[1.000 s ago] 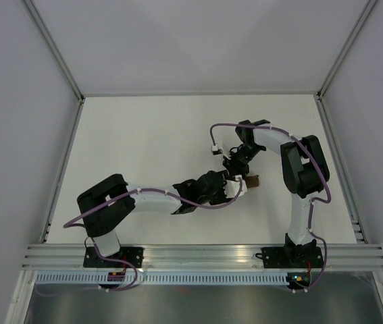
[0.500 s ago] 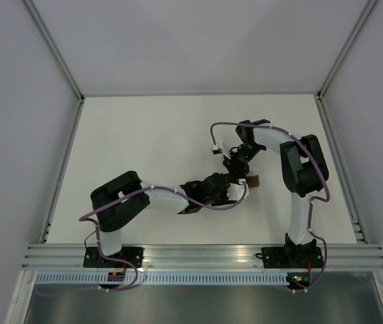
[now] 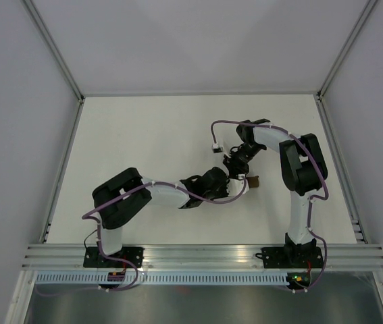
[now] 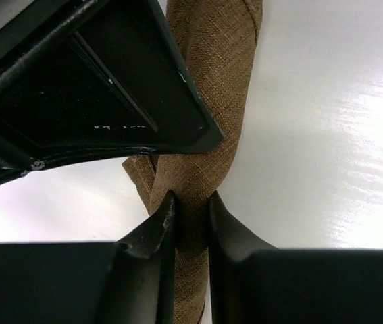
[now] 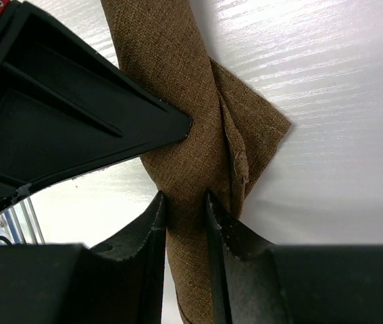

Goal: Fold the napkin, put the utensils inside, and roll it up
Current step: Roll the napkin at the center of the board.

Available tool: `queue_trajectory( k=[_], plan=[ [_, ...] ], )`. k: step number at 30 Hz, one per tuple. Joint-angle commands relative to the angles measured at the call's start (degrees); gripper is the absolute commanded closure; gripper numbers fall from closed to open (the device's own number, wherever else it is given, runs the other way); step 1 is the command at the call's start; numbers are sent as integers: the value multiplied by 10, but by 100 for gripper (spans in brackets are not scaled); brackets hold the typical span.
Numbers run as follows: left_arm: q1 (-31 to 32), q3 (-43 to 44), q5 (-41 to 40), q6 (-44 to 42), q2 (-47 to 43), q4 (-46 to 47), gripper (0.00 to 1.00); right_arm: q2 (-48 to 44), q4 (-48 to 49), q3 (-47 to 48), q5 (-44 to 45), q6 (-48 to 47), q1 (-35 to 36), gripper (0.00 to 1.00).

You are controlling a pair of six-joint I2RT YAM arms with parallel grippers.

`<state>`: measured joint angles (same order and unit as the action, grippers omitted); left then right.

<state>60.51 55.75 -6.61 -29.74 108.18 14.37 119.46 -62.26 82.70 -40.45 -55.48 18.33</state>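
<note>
The napkin [image 4: 208,94] is a tight brown cloth roll lying on the white table [image 4: 326,135]. My left gripper [image 4: 192,210] is shut on it, both fingertips pressing the roll's sides. My right gripper [image 5: 186,206] is also shut on the napkin [image 5: 177,101], next to a loose folded corner [image 5: 259,128]. In the top view the two grippers meet over the roll right of the table's middle, left gripper [image 3: 234,185], right gripper [image 3: 236,169], and only a brown end of the napkin [image 3: 252,180] shows. The utensils are out of view.
Each wrist view shows the other gripper's black body close above the roll, the right one's [image 4: 90,88] and the left one's [image 5: 63,121]. Grey walls [image 3: 15,135] enclose the table, and an aluminium rail [image 3: 205,255] runs along its near edge.
My left gripper has closed onto the napkin roll, and the left arm's elbow has swung right and toward the middle. The right arm has stayed still.
</note>
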Motion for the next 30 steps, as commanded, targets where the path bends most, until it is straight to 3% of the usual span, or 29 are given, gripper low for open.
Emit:
queue_trajectory(
  k=[1, 3, 9, 19, 22, 30],
  plan=[
    [-16, 11, 85, 49, 6, -43, 83, 41, 42, -24, 40, -6, 6, 71],
    [-23, 23, 114, 55, 11, -71, 89, 33, 47, -21, 29, 7, 4, 61],
    [-39, 48, 179, 73, 20, -120, 96, -29, 114, -32, -3, 81, -20, 51],
    [-104, 66, 302, 120, 32, -165, 97, -128, 280, -69, -63, 229, -141, 47],
    [-123, 96, 354, 133, 50, -209, 97, -184, 313, -110, -65, 219, -167, 46],
    [-160, 171, 448, 147, 109, -307, 97, -415, 371, -297, -49, 75, -155, 43]
  ],
)
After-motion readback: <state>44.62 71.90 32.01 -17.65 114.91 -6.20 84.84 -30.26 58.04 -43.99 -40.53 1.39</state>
